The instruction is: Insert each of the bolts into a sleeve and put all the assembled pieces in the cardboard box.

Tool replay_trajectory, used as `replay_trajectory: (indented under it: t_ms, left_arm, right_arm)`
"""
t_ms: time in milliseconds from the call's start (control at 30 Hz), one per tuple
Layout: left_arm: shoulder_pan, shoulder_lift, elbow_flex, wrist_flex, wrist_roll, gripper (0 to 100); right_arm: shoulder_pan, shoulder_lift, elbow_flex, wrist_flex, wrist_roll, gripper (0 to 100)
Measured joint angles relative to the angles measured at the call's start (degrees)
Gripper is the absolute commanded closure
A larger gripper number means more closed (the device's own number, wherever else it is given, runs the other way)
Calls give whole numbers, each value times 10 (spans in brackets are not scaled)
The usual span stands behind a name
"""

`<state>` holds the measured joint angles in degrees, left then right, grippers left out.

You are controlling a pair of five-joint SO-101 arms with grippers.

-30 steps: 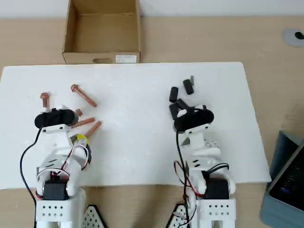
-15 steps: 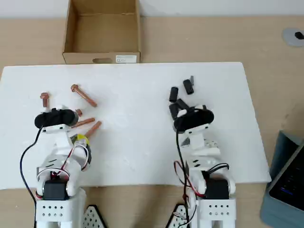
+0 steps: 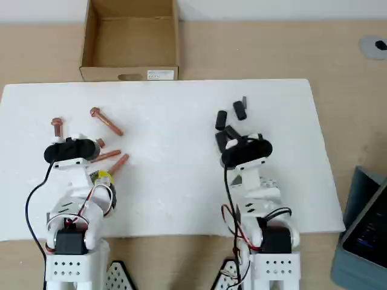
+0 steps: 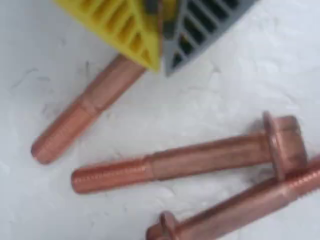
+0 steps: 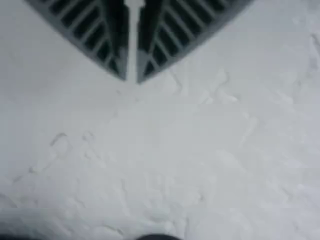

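Observation:
Several copper bolts lie on the left of the white mat: one bolt (image 3: 56, 125), a second bolt (image 3: 106, 121), and a cluster of three (image 3: 109, 156) beside my left arm. My left gripper (image 4: 161, 65) is shut, its yellow and grey fingertips meeting over the mat. One bolt (image 4: 82, 112) runs under the yellow finger, its head end hidden, and two more bolts (image 4: 190, 160) lie beside it. Several black sleeves (image 3: 228, 130) sit just beyond my right arm (image 3: 245, 152). My right gripper (image 5: 131, 75) is shut over bare mat. The cardboard box (image 3: 130, 74) stands open and empty beyond the mat.
The white mat (image 3: 181, 181) covers most of the wooden table. A blue-grey device (image 3: 366, 223) sits off the mat at the near right. A grey disc (image 3: 373, 46) lies at the far right corner.

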<state>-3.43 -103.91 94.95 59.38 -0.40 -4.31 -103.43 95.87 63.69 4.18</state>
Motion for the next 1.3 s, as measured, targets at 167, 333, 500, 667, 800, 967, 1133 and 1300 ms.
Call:
replay_trajectory:
  t_ms: [167,333,500,667,800,967,1133,1300]
  left_arm:
    - [0,0,0,0,0,997]
    - [0,0,0,0,0,997]
    - [0,0,0,0,0,997]
    - [0,0,0,0,0,996]
    - [0,0,0,0,0,995]
    - [0,0,-34,0,0,995]
    - [0,0,-93,0,0,995]
    - [0,3,-125,22,0,994]
  right_arm:
    - [0,0,0,0,0,988]
    - [0,0,0,0,0,988]
    - [0,0,0,0,0,988]
    - [0,0,0,0,0,988]
    - [0,0,-1,4,0,988]
    - [0,0,-55,17,0,988]
    - [0,0,-118,47,0,988]
    - [0,81,-210,55,0,988]
